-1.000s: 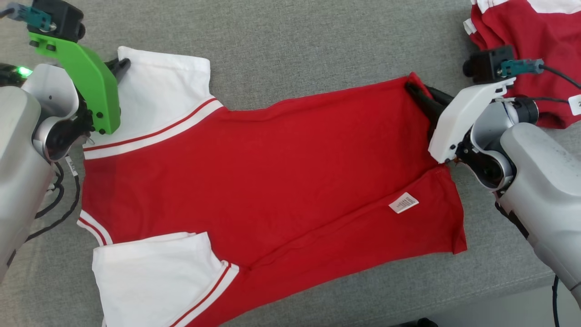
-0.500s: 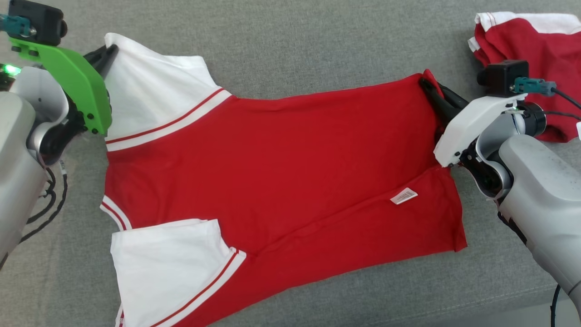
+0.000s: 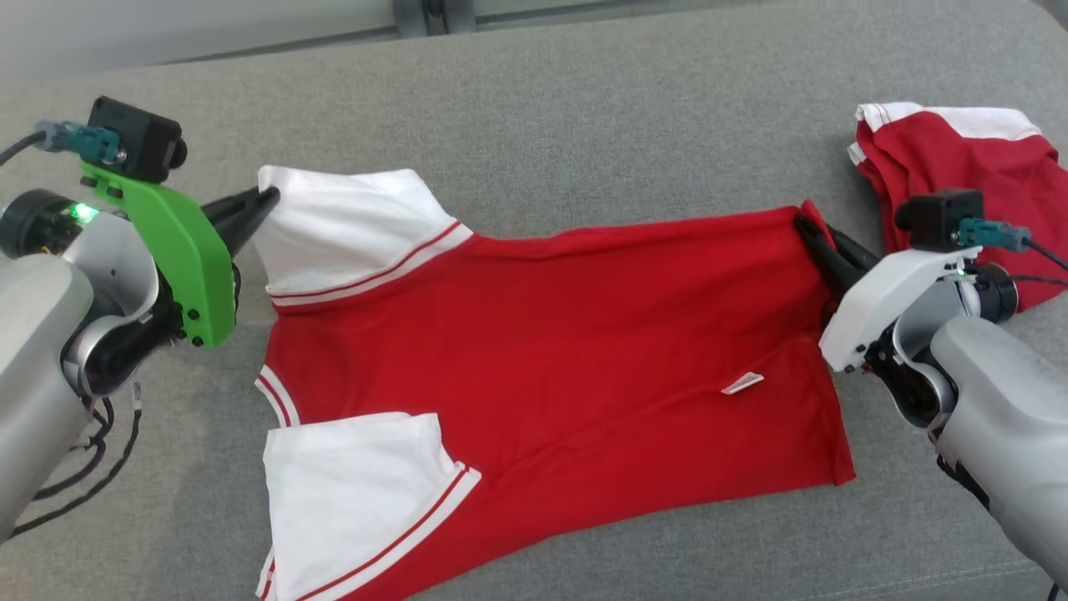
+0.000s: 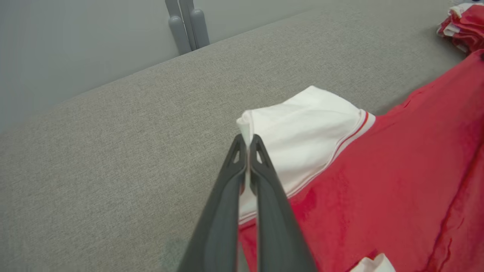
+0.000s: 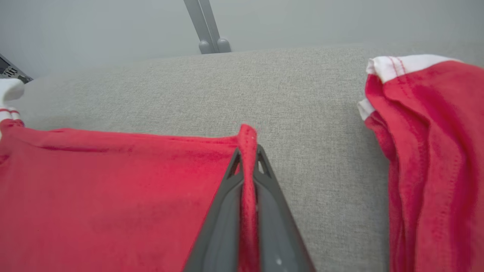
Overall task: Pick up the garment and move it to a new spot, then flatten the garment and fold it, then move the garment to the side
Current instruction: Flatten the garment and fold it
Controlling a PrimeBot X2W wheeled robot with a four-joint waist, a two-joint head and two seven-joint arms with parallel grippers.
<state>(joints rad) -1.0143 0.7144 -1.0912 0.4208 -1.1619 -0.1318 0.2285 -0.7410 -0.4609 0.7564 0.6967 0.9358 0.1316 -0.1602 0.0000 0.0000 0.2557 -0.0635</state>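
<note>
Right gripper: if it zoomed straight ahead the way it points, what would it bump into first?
The right gripper, jaws shut on a corner of the red garment, points across bare grey cushion. The way looks free up to the cushion's far edge, though depth is hard to judge.

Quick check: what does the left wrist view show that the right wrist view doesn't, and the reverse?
Left wrist, not right wrist: the left gripper shut on the corner of the white sleeve of the shirt. Right wrist, not left wrist: the right gripper shut on the shirt's red hem corner. Both: the red shirt body, the grey surface, the second shirt bunched off to the side, and the grey post at the back.
</note>
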